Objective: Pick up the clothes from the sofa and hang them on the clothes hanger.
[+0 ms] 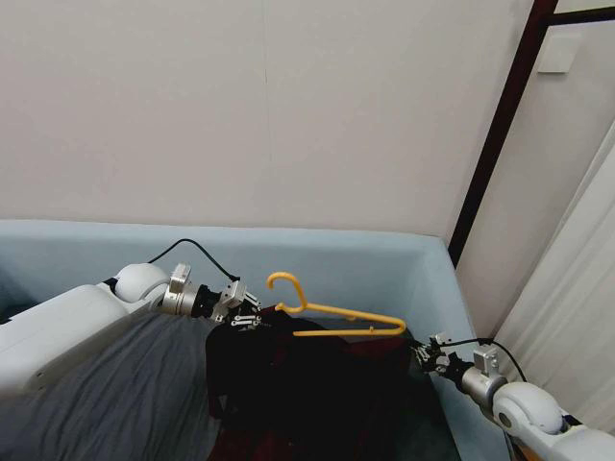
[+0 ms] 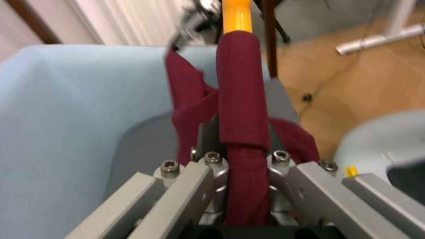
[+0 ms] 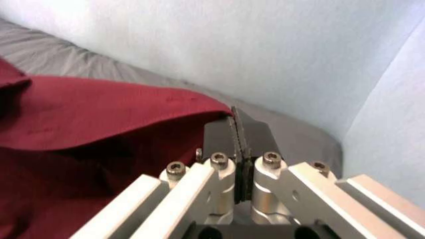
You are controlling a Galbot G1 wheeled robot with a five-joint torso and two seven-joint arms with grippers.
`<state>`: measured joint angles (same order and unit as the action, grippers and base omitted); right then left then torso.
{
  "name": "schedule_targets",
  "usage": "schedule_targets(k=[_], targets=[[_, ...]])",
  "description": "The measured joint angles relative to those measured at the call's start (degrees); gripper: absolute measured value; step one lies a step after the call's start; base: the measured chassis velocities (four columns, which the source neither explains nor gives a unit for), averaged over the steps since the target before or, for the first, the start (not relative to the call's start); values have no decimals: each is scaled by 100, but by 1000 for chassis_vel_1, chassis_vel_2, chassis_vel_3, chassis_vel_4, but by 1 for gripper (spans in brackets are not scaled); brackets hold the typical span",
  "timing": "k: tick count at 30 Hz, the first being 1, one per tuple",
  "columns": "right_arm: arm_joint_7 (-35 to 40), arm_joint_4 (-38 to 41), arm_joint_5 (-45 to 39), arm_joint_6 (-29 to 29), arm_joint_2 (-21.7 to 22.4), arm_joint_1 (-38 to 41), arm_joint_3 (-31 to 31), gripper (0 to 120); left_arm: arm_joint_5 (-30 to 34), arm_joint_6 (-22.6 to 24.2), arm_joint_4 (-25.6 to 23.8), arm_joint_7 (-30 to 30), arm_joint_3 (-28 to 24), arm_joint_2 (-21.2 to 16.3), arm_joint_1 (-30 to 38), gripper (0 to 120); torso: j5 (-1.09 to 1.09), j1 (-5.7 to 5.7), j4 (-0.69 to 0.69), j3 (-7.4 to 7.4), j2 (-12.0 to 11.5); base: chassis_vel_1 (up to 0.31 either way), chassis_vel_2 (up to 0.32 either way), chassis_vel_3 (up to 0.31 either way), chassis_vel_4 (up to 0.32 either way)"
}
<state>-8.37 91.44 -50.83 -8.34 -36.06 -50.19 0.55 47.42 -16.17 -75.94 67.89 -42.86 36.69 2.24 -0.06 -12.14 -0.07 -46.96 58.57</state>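
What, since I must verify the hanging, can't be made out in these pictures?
1) Head view: left shoulder of the hanger, covered by the garment and the left claw.
2) Head view: the garment's hem, cut off by the bottom edge.
3) Right wrist view: whether the right claw pinches cloth; its shut tips hide the contact.
4) Left wrist view: the right claw beyond the hanger, blurred.

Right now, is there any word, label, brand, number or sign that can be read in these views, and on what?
No readable text in any view.
The hanger, garment, sofa and wall plate bear no print.
The left gripper, at the hanger's hook end, and the right gripper, at the garment's other edge, show no markings.
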Motion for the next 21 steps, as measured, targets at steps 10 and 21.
schedule_targets(k=[10,21], targets=[[322,581,-453,-200,393,-34,-300,0,-901,-304,87,317,282,1,-111,1,1,0,-1,0,0,0,0,0,0],[584,1649,-698,-281,871,-141,-513,0,-1302,-229,189,121,710,-101,-405,1,1,0,0,0,1,0,0,0,0]])
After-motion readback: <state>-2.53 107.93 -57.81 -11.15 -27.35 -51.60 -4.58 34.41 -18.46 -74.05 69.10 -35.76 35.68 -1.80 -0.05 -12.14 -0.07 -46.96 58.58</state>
